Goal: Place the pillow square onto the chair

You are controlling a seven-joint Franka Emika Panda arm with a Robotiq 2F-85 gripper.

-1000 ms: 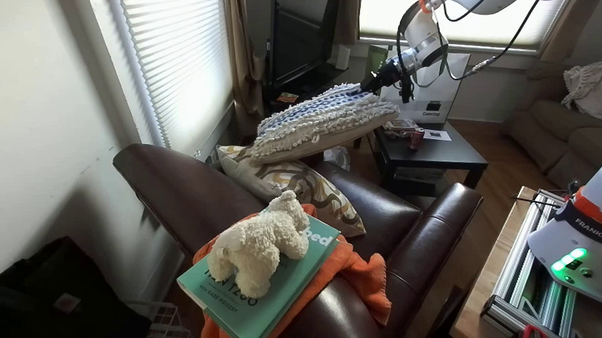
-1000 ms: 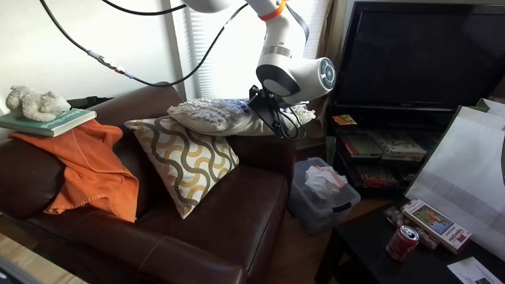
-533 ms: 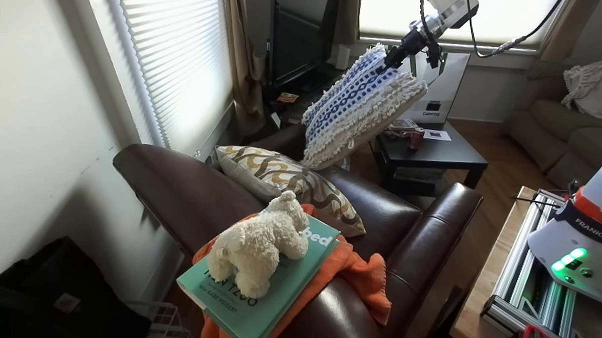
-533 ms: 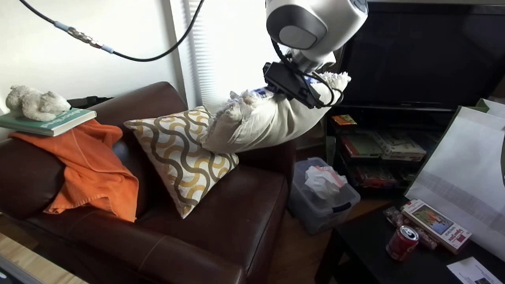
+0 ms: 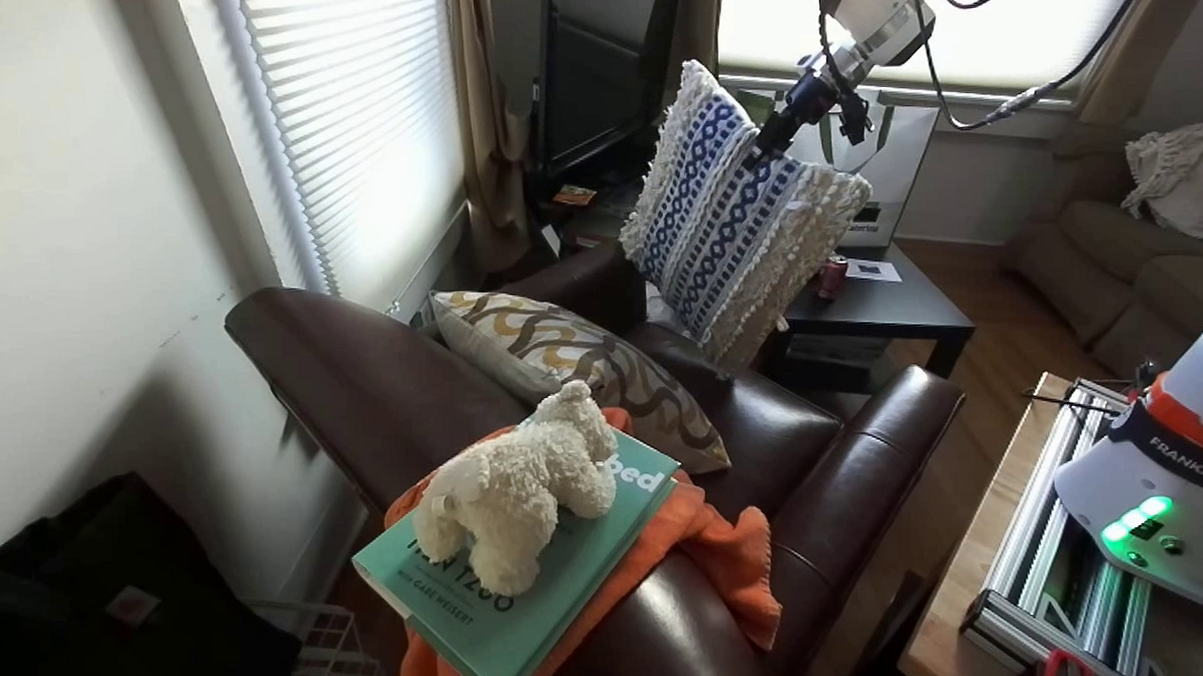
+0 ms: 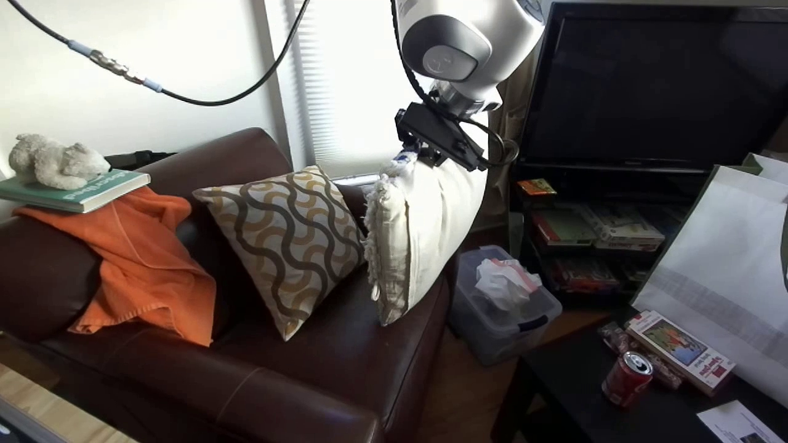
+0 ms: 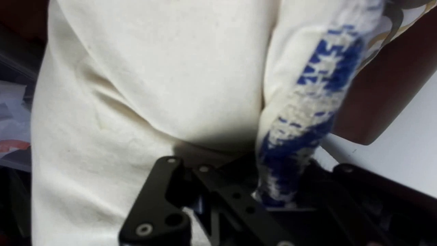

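Since the gripper (image 5: 758, 156) has the big tasseled pillow (image 5: 725, 214) pinched by its upper edge, the thing's basically hanging at the chair (image 6: 345, 354), tilted but way closer to upright than flat. In the wrist view you can see the blue-and-white weave bunched up between the black fingers (image 7: 243, 203), so yeah, it's definitely got hold of it. The pillow's lower corner shows in front of the brown leather seat (image 5: 779, 412) in both exterior views, but I honestly can't tell if it's touching or just above. In an exterior view you mostly get the plain cream back (image 6: 434, 221). Right next to it, the gold-and-brown swirly cushion (image 6: 286, 237) is propped up on the chair; can't say for sure whether those two touch. Also on the chair: an orange cloth (image 6: 151, 261), a green book (image 5: 575, 569) on top of that, and a cream plush toy (image 5: 522, 491) resting on the book.
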